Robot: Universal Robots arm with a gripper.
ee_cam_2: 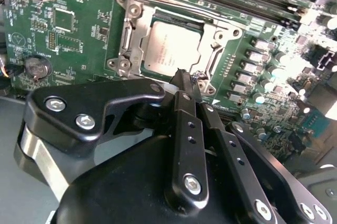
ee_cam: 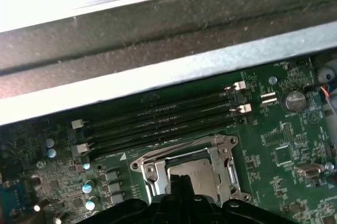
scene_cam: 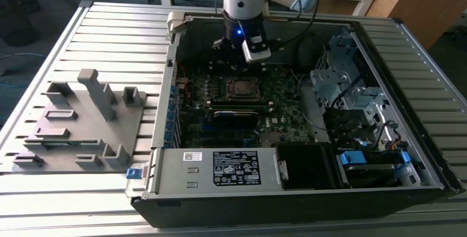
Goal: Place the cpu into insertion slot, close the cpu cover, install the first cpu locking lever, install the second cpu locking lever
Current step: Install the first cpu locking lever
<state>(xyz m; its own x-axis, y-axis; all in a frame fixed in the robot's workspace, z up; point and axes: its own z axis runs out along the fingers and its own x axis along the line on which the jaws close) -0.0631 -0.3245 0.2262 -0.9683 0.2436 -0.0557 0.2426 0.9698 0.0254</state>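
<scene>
The cpu (ee_cam_2: 171, 50) lies flat in the insertion slot (ee_cam_2: 179, 19) on the green motherboard, its dull silver top showing. The cpu cover (ee_cam_2: 136, 34), a silver metal frame, is down around the chip. My gripper (ee_cam_2: 184, 75) hangs just above the socket's edge with its black fingers (ee_cam_2: 181, 113) pressed together, shut. A thin shiny metal end (ee_cam_2: 198, 76) sits right beside the tips; I cannot tell whether they touch it. In the first wrist view the cpu (ee_cam: 196, 174) and cover (ee_cam: 152, 170) sit just past the fingers. In the exterior view the gripper (scene_cam: 232, 48) is over the socket (scene_cam: 243, 87).
Long black memory slots (ee_cam: 163, 118) run beside the socket. A coin battery (ee_cam_2: 36, 67) sits further off on the board. The case wall (ee_cam: 158, 34) rises close behind. A grey fixture (scene_cam: 80, 122) stands on the table at the exterior view's left, and drive cages (scene_cam: 350, 84) at its right.
</scene>
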